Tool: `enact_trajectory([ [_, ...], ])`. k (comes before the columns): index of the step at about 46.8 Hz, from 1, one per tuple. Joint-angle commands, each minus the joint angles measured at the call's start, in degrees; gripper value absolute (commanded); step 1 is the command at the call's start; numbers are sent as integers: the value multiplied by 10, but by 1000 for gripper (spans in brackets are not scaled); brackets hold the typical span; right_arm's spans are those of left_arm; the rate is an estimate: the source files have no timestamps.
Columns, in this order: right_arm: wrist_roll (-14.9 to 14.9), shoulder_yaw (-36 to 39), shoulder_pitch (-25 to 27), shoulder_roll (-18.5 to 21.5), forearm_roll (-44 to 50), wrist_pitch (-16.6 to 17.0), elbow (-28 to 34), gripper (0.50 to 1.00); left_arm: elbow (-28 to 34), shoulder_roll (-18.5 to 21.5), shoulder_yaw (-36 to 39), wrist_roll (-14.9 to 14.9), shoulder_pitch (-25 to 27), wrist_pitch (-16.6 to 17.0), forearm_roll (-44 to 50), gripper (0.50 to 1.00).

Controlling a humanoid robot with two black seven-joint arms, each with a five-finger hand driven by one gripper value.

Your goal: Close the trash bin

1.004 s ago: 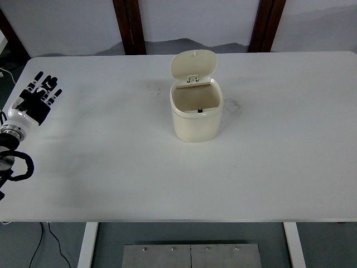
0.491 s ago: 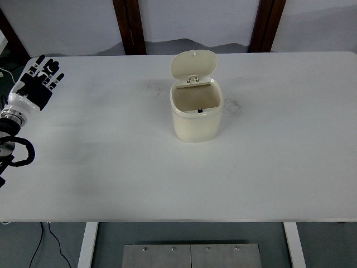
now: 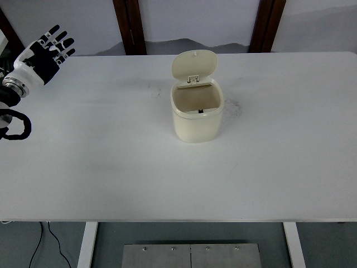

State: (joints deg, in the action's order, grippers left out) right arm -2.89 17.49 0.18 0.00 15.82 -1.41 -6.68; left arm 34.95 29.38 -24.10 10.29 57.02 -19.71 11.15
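A cream trash bin (image 3: 196,114) stands upright near the middle of the white table (image 3: 111,167). Its lid (image 3: 193,64) is flipped up and stands open at the back, so the empty inside shows. My left hand (image 3: 44,53) is raised at the far left, over the table's far left corner, with fingers spread and holding nothing. It is far from the bin. The right arm is out of view.
Dark wooden posts (image 3: 129,25) stand behind the table's far edge. A black cable (image 3: 17,125) loops by my left arm at the left edge. Faint smudges (image 3: 233,106) mark the table right of the bin.
My left hand has risen and moved toward the far left corner, with its fingers still spread. The bin and its lid have not moved.
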Motion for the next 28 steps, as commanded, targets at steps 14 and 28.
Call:
enact_trajectory([
  [14, 0, 0, 0, 0, 0, 0, 0, 993, 11, 4, 178, -4, 160, 3, -1, 1000],
  [28, 0, 0, 0, 0, 0, 0, 0, 991, 15, -37, 187, -94, 223, 1, -137, 1000],
])
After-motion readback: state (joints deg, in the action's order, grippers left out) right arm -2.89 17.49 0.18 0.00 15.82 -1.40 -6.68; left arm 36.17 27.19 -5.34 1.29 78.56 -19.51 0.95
